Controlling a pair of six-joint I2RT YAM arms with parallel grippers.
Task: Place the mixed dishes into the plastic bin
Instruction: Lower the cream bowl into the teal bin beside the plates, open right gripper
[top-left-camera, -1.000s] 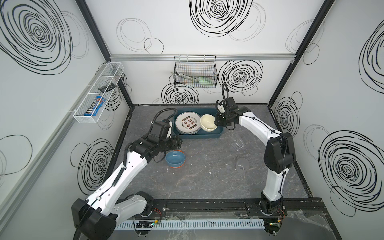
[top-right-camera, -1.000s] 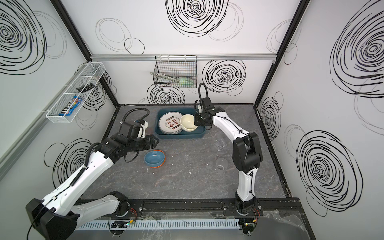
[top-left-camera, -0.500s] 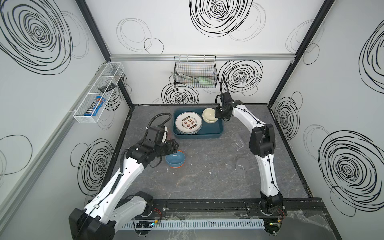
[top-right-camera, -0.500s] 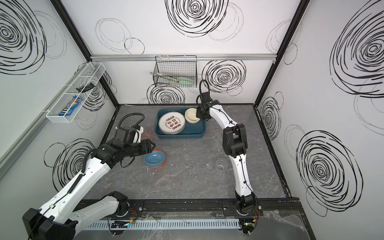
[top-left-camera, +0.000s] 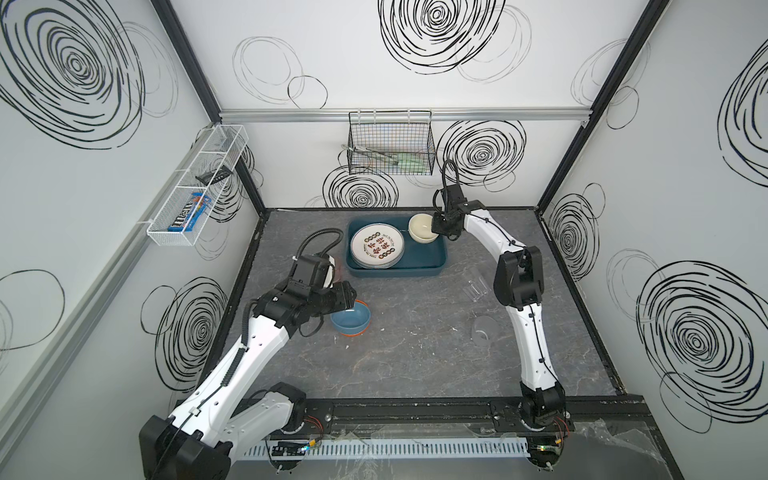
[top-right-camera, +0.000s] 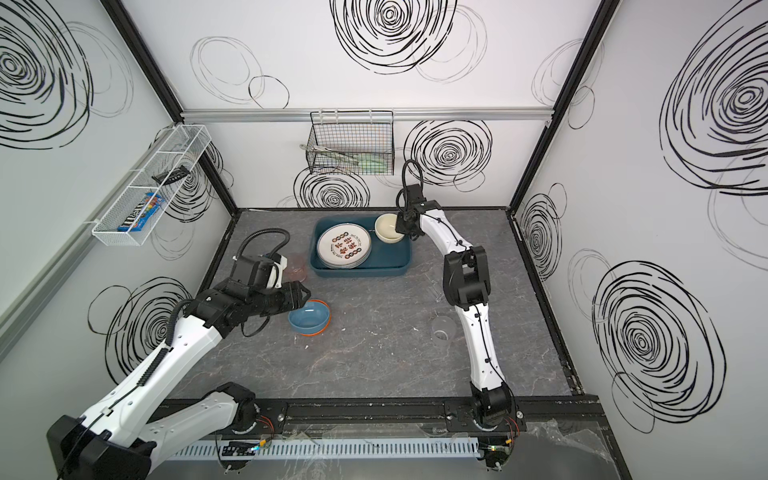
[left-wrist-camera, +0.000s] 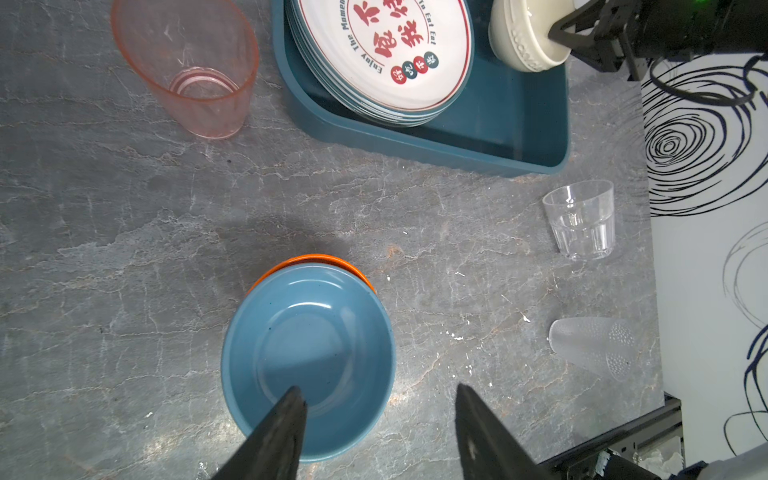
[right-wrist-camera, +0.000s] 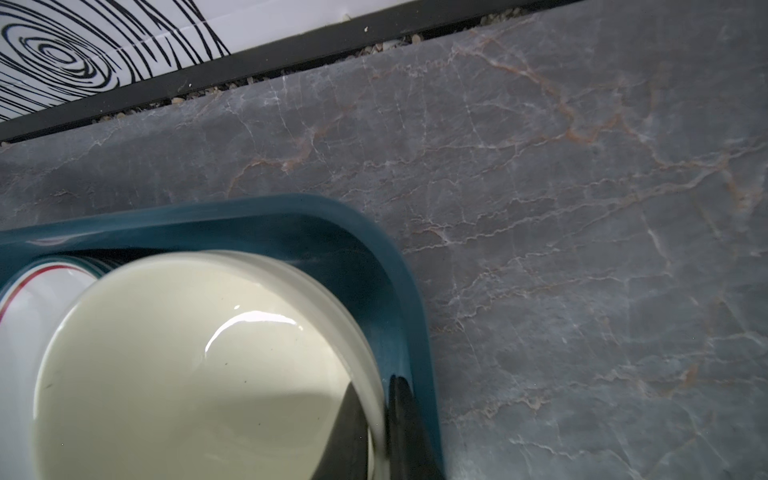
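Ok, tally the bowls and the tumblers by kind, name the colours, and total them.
Bowls: 3 (cream bowl, blue bowl, orange bowl under the blue one)
Tumblers: 3 (pink tumbler, clear tumbler, frosted tumbler lying on its side)
Total: 6

back wall: black wire basket (top-left-camera: 390, 143) hanging from a rail, metal tongs (top-left-camera: 363, 150) and a pale green item (top-left-camera: 409, 160) inside | left of basket: white mesh wall shelf (top-left-camera: 195, 189) holding a blue candy packet (top-left-camera: 189, 212) and a small black object (top-left-camera: 212, 177) | below basket: grey marble-patterned tabletop (top-left-camera: 415, 353) | well in front of basket: white slotted cable duct (top-left-camera: 395, 449)
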